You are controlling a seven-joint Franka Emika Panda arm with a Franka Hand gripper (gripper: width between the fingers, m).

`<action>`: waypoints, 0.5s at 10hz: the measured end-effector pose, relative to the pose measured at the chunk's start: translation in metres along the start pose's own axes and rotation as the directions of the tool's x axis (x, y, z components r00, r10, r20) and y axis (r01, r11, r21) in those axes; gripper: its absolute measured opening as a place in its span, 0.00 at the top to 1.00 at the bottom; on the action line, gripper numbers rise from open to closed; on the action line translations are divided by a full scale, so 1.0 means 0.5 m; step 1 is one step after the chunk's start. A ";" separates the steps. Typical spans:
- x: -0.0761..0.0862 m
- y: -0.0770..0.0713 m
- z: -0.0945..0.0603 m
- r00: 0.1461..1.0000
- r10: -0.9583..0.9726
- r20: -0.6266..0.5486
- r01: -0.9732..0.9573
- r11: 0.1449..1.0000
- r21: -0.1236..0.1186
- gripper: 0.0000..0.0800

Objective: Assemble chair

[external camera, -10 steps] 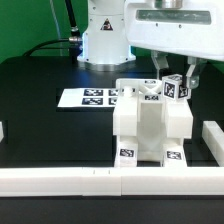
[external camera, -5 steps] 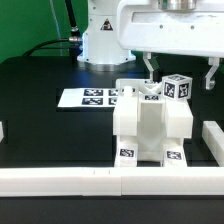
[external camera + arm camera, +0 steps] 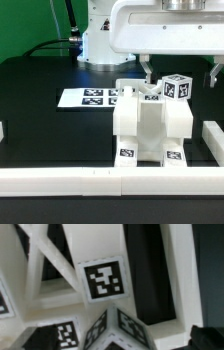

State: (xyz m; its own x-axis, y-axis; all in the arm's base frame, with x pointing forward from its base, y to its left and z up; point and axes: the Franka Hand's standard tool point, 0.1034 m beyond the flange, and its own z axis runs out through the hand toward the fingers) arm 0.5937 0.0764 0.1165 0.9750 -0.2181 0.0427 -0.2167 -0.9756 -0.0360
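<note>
Gripper (image 3: 180,71): jaws spread wide, empty, upper right of frame; tipped-over chair (image 3: 150,125) directly below, tagged top block (image 3: 177,87) beneath the gap.

The chair (image 3: 150,125) is plain white, carrying square tags (image 3: 177,88) of black blocks on white at its top corner and low on its front; the wrist view shows one such tag (image 3: 103,278) close up, white-bordered. Beside the chair the marker board (image 3: 88,98) is white with black printed squares, on a black table (image 3: 45,135). Before the chair lies a white rail (image 3: 100,181); behind it, a white base (image 3: 103,40) and a green backdrop (image 3: 30,25).
</note>
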 end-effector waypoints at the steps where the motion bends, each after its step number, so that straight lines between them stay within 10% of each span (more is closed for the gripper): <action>1: 0.003 -0.003 -0.002 0.998 -0.058 -0.003 0.058 0.998 -0.004 0.19; 5: 0.002 -0.006 -0.001 0.938 -0.345 -0.002 0.345 0.938 -0.019 0.19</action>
State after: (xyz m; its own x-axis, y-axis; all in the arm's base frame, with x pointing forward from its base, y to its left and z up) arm 0.5952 0.0793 0.1174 0.9897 0.1322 0.0542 0.1323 -0.9912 0.0001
